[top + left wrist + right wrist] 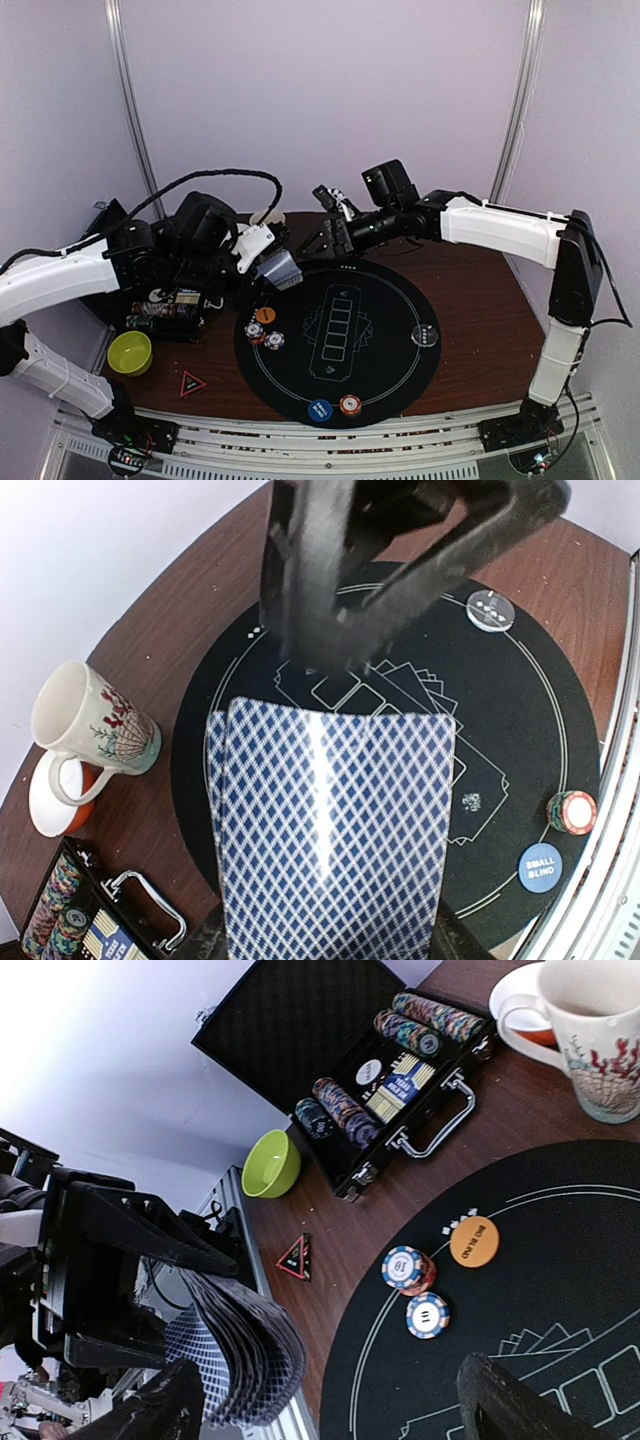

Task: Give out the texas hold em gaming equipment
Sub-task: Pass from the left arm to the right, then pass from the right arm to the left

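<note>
Over the far-left part of the counter [480, 300], held in the air: playing cards [335, 830]. They form a fanned deck with backs in a blue-and-white diamond lattice, a glossy streak down the top card, and no faces showing. The left tool [266, 256] pinches the base of the fan.

Right tool [335, 1375]: just beside the fan on its right, above the far edge of the mat. Its fingers [500, 1400] are spread wide with nothing between them.

On the round black mat [400, 380], mid-counter, printed with white card outlines:
- orange disc [474, 1242], lettered BIG BLIND, at the mat's left edge.
- mixed chip stack [405, 1270], with a blue-and-white striped top and reddish chips beneath, just beside the orange disc on its near side.
- low chip stack [427, 1315], blue-and-white striped, close beside the mixed one, nearer the counter's near edge.
- blue disc [540, 867], lettered SMALL BLIND, at the mat's near edge.
- red-striped chip stack [572, 812], red and white, just right of the blue disc.
- clear disc [490, 610], with small dark marks, at the mat's right edge.

Off the mat, toward the counter's left edge:
- black hinged case [350, 1050], lid open, with rows of striped chips on edge inside.
- green bowl [272, 1163] and red-and-black triangle [297, 1258], toward the near-left corner.

At the far edge: white mug [95, 720] with a red pattern, beside a white saucer [50, 790].
</note>
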Tool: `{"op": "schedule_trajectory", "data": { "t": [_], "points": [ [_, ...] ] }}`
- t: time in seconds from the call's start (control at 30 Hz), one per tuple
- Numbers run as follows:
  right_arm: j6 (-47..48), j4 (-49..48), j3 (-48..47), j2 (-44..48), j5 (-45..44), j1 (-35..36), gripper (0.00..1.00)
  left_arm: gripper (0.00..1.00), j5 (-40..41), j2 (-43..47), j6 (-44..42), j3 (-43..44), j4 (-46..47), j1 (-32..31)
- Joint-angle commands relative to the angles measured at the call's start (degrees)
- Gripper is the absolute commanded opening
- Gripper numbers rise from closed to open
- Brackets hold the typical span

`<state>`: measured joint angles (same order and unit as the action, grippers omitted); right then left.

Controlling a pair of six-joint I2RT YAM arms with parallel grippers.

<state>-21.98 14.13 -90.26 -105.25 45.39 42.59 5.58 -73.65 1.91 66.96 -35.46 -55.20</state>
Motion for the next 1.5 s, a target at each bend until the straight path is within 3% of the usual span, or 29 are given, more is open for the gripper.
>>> {"op": "schedule_trajectory", "data": {
  "t": [0.0,0.17,0.27,0.43,0.57,0.7,0.83,0.93,1.03,1.13,1.23,1.47],
  "points": [
    [-3.29,-3.09,-2.04,-1.57,6.5,2.43,0.9,0.5,-1.45,1.24,-2.32,-0.64,3.82,-0.35],
    [-7.2,-8.62,0.7,-1.99,9.39,3.02,0.84,0.5,-1.97,1.25,-2.69,-0.68,3.97,-0.35],
    [-11.45,-13.18,1.53,-3.32,12.03,3.16,0.73,0.5,-2.37,1.13,-2.94,-0.78,4.08,-0.35],
    [-11.48,-12.93,1.08,-4.6,11.84,4.12,0.69,0.5,-1.66,1.36,-3.66,-0.6,4.29,-0.35],
    [-11.28,-12.37,0.98,-5.06,12.19,4.23,0.6,0.5,-2.07,1.83,-3.82,-0.84,5.02,-0.35],
    [-11.07,-11.17,0.53,-5.46,13.07,4.65,0.38,0.49,-1.72,1.87,-4.33,-0.82,4.97,-0.35],
    [-9.89,-10.63,0.7,-4.65,12.51,4.63,0.0,0.49,-0.63,2.08,-4.98,-1.03,4.99,-0.35],
    [-10.31,-11.13,0.78,-4.27,12.86,4.67,0.0,0.54,0.63,1.98,-5.68,-1.66,4.97,-0.34],
    [-10.92,-12.12,1.17,-3.65,12.67,4.62,0.0,0.85,2.24,1.86,-6.55,-2.6,4.96,-0.34],
    [-11.51,-13.02,1.68,-3.07,12.83,4.63,0.0,0.97,3.57,2.53,-7.79,-4.09,6.41,-0.34],
    [-11.73,-12.95,2.14,-2.8,12.57,4.61,0.0,0.95,3.97,2.33,-7.94,-4.3,7.86,-0.35],
    [-11.66,-12.95,2.99,-1.85,12.42,4.68,0.0,0.8,1.02,0.17,-8.44,-3.91,8.92,-0.35]
  ]
}}
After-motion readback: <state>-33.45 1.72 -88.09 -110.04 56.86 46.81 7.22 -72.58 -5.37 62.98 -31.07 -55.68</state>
